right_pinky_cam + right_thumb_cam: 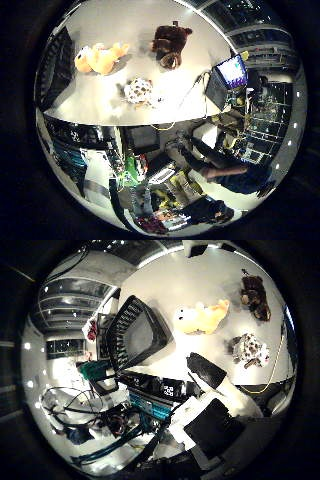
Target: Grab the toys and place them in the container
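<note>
Three soft toys lie on the white table: an orange and yellow plush, a dark brown plush bear, and a white plush with brown spots. A black slatted container stands on the table beside the orange plush; nothing shows inside it. My hand hangs well above the table, away from all the toys, its white and black fingers reaching out straight with nothing between them.
A laptop with a lit screen stands at one table corner near the brown bear. A yellow cord runs along the table edge by the spotted plush. Past the table edge are cluttered shelves and equipment.
</note>
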{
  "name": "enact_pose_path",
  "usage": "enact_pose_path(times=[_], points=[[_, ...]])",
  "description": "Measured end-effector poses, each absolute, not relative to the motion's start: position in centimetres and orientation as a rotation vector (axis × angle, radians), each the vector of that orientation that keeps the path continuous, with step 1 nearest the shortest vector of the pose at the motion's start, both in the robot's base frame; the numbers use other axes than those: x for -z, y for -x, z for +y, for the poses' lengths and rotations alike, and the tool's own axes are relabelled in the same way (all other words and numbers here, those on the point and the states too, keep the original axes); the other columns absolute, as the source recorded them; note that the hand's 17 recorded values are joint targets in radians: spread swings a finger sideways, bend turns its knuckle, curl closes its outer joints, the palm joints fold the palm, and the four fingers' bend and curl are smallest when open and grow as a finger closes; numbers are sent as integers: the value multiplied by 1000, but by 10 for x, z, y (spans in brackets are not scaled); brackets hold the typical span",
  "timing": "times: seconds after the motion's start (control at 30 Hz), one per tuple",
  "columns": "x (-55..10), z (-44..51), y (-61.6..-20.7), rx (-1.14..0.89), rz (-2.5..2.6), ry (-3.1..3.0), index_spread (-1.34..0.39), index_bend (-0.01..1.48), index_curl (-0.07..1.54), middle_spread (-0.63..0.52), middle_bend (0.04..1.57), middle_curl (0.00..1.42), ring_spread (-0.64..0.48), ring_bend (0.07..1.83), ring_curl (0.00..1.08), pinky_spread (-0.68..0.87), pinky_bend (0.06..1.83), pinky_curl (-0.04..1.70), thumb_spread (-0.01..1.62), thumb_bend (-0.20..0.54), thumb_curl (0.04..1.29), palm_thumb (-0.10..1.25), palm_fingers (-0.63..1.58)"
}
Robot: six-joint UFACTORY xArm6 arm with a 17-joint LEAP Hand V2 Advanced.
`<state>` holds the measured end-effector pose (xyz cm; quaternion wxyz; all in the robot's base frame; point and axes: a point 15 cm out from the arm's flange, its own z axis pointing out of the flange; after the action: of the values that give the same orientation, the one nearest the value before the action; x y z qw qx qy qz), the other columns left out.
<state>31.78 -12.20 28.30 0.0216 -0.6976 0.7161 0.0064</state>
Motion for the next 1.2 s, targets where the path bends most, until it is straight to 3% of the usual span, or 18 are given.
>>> enact_pose_path(times=[0.27,0.57,1.2], points=[[-295,-151,-347,30,2263,2089,-411,156,317,-2,194,299,160,211,246,418,293,300,1108,-21,357,792,233],[-307,-211,-378,113,2357,1932,-367,142,259,22,210,323,160,270,267,413,360,318,1102,-27,329,660,175],[-253,-309,-497,52,2436,1592,-271,141,231,119,202,330,214,330,272,422,482,332,1058,-27,290,506,63]])
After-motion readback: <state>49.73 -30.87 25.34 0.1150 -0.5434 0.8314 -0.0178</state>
